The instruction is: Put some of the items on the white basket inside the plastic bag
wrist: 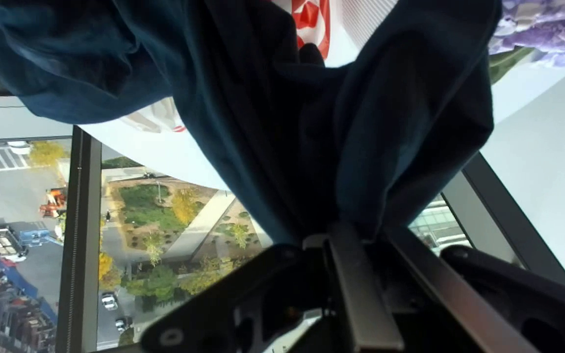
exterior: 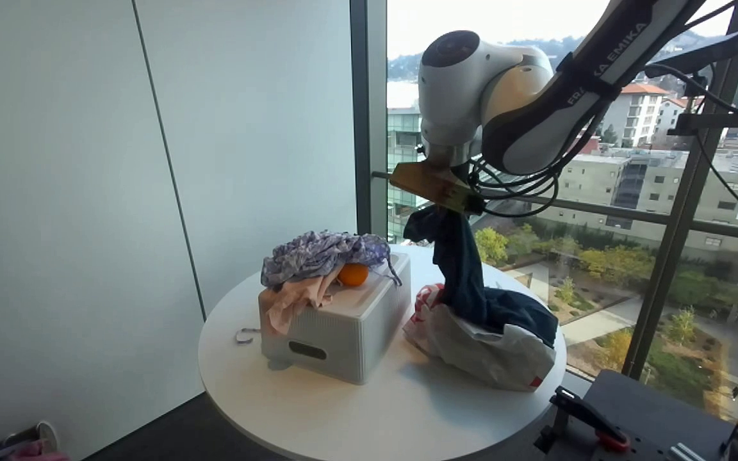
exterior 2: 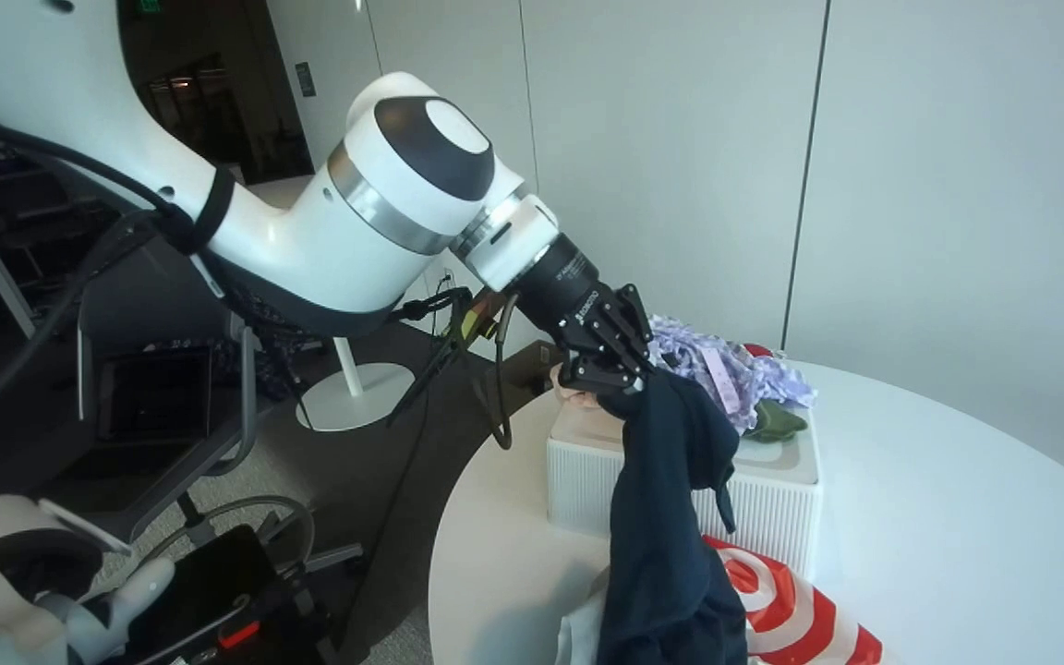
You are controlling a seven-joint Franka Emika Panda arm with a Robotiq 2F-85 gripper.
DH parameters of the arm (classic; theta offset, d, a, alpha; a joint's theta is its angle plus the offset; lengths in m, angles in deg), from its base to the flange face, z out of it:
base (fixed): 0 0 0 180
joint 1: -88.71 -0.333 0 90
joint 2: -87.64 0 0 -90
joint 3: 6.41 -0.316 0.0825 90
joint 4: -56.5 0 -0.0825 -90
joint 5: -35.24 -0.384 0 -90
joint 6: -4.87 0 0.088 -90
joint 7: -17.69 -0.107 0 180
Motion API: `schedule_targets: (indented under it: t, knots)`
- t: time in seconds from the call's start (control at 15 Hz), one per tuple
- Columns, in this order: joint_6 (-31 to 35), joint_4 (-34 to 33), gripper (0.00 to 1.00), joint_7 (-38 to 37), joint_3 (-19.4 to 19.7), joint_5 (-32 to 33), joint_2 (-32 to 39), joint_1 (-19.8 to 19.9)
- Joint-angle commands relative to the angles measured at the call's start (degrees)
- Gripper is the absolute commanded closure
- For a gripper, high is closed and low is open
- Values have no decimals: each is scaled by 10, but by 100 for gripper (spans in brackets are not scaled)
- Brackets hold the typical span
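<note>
My gripper [wrist: 367,236] is clamped on the navy cloth [exterior: 462,262] above the plastic bag [exterior: 471,355]; lower folds in or on it, can't tell. I should lower the held end into the bag before releasing.

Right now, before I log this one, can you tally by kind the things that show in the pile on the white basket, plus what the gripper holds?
Cloths: 3 (navy cloth, purple patterned cloth, peach cloth)
Round orange object: 1
Kind unclear: 2 (green thing, mostly hidden red thing)
Total: 6 that show
</note>
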Motion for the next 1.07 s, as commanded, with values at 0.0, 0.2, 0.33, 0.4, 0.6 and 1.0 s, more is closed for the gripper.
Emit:
schedule_targets:
  t: [0.0, 0.2, 0.33, 0.4, 0.6, 1.0]
  knots:
    - [12, 37, 94, 47, 2, -70, 4, 12]
    - [-5, 77, 94, 72, 4, -116, -14, 26]
    - [-10, 87, 94, 93, 5, -135, -2, 37]
    - [-2, 89, 94, 103, 7, -141, 8, 43]
    - [-4, 80, 94, 113, 12, -139, 43, 61]
    - [41, 13, 94, 149, 34, -126, 151, 80]
